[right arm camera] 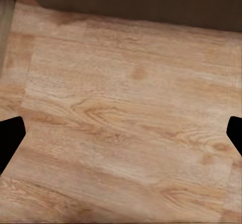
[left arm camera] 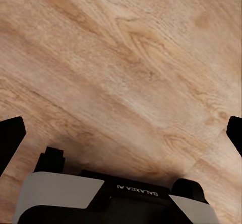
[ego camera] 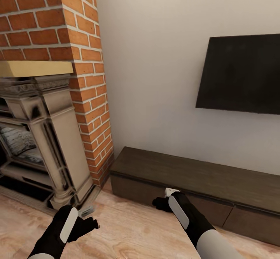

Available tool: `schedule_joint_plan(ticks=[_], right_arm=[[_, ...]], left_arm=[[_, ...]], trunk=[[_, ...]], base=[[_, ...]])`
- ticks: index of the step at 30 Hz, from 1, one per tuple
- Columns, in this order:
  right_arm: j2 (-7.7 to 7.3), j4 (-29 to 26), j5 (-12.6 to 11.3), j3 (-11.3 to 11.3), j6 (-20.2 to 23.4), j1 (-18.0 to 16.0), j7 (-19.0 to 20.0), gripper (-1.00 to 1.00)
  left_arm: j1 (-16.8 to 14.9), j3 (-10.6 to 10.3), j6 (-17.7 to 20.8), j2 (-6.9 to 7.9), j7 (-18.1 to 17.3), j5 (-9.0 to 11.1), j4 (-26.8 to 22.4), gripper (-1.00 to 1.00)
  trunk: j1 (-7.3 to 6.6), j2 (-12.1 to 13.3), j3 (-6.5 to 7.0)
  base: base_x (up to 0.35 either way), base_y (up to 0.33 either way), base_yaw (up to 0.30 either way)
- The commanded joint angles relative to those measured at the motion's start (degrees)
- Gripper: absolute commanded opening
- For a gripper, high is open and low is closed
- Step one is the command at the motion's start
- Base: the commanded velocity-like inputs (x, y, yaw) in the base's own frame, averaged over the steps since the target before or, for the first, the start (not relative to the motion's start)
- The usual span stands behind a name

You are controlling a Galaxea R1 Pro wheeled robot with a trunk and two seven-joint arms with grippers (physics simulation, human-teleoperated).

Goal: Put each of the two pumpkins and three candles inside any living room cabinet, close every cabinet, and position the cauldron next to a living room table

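Head view: The cabinet [ego camera: 202, 177] runs along the base of the pale wall [ego camera: 151, 65], below a dark wall-mounted screen [ego camera: 241, 74] whose right part is cut off by the frame edge. The cabinet's right end is likewise cut off. Its visible drawer fronts sit flush. A brick chimney column [ego camera: 58, 26] and an ornate fireplace surround [ego camera: 42, 134] stand to the cabinet's left; the hearth interior is dark and hard to make out. The right claw [ego camera: 165, 199] hangs low in front of the cabinet's left portion, above the wooden floor [ego camera: 128, 232]. A small pale patch shows at its tip; what that patch is cannot be told. The left claw [ego camera: 91, 222] hangs above the floor near the foot of the fireplace.

Left wrist view: Two dark fingertips [left arm camera: 11, 133] appear at opposite edges of the picture, spread wide, with bare floor planks [left arm camera: 126, 73] between them. The left claw grips nothing.

Right wrist view: Both fingertips [right arm camera: 10, 133] again sit at opposite picture edges, spread wide over floor planks [right arm camera: 126, 113], gripping nothing. A dark brown strip, the cabinet's lower front [right arm camera: 141, 2], borders the floor; it is blurred.
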Motion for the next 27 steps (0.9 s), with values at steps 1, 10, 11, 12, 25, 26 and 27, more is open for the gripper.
schedule_joint_plan(ticks=[1, 10, 11, 12, 25, 26, 27], right_arm=[[0.0, 0.0, 0.0, 0.0, 0.0, 0.0, 0.0, 1.0], [0.0, 0.1, 0.0, 0.0, 0.0, 0.0, 0.0, 1.0], [-0.03, 0.1, 0.0, 0.0, 0.0, 0.0, 0.0, 1.0], [-0.05, 0.1, 0.0, 0.0, 0.0, 0.0, 0.0, 1.0], [-0.09, 0.1, 0.2, -0.1, 0.0, 0.0, -0.5, 1.0], [-0.09, 0.1, 0.2, -0.1, 0.0, 0.0, -0.5, 1.0], [-0.09, 0.1, 0.2, -0.1, 0.0, 0.0, -0.5, 1.0]], left_arm=[[0.0, 0.0, 0.0, 0.0, 0.0, 0.0, 0.0, 1.0], [0.0, -0.1, 0.0, 0.0, 0.0, 0.0, 0.0, 1.0], [0.0, -0.1, 0.0, -0.03, 0.0, 0.0, 0.0, 1.0], [0.0, -0.1, 0.0, -0.05, 0.1, 0.0, 0.0, 1.0], [0.0, -0.3, -0.1, -0.13, 0.2, -0.2, 0.0, 1.0], [0.0, -0.2, -0.1, -0.11, 0.2, -0.2, 0.0, 1.0], [0.0, -0.2, -0.1, -0.1, 0.2, -0.1, 0.0, 1.0]], trunk=[[-0.23, 0.4, 0.23], [-2.2, 4.0, 2.19], [-2.42, 4.4, 2.4], [-2.64, 4.8, 2.62], [-5.5, 10.0, 5.36], [-5.72, 10.4, 5.56], [-5.94, 10.8, 5.77]], base=[[-0.273, 0.0, 0.265], [-0.123, 0.0, 0.269], [-0.009, 0.0, 0.272], [-0.006, 0.0, 0.272], [-0.001, 0.0, 0.273], [0.0, 0.0, 0.276], [0.0, 0.0, 0.277]])
